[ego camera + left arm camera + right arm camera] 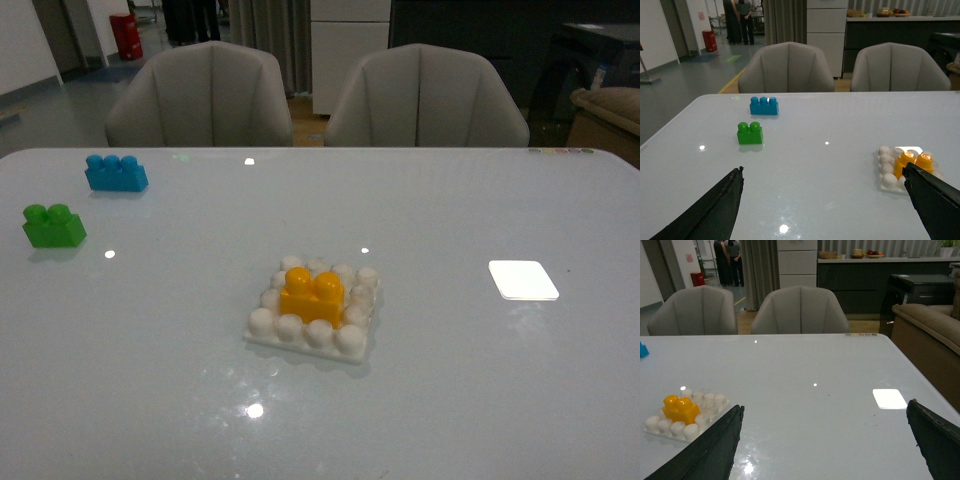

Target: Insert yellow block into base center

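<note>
No arms in my front view. Left end effector seen from its wrist camera: two dark fingers spread wide, nothing between them, held above desk. Right end effector likewise: fingers wide apart, empty, clear of desk. Both level, facing forward.

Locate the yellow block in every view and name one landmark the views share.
Front view: yellow block sits on the base, just below picture centre.
Left wrist view: yellow block at the right edge, beside a dark gripper finger.
Right wrist view: yellow block at lower left.
Shared landmark: the smooth white square; in the left wrist view it barely shows behind the base.
</note>
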Robot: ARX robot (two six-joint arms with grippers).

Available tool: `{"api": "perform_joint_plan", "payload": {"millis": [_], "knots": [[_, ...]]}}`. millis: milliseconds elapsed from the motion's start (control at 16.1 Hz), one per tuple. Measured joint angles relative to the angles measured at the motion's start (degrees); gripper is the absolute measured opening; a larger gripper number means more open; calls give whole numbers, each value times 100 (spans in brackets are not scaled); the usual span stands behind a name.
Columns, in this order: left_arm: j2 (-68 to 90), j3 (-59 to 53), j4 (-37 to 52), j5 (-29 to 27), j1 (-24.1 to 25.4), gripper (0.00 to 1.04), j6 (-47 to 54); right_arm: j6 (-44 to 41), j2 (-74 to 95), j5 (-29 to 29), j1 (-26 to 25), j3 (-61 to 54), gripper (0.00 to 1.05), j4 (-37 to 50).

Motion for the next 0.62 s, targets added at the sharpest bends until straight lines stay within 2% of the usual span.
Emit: {"api": "perform_joint_plan", "payload": {"millis": [621], "knots": [[0, 0, 0, 0, 0, 98, 2, 0, 0, 0, 0, 0, 98, 0]]}}
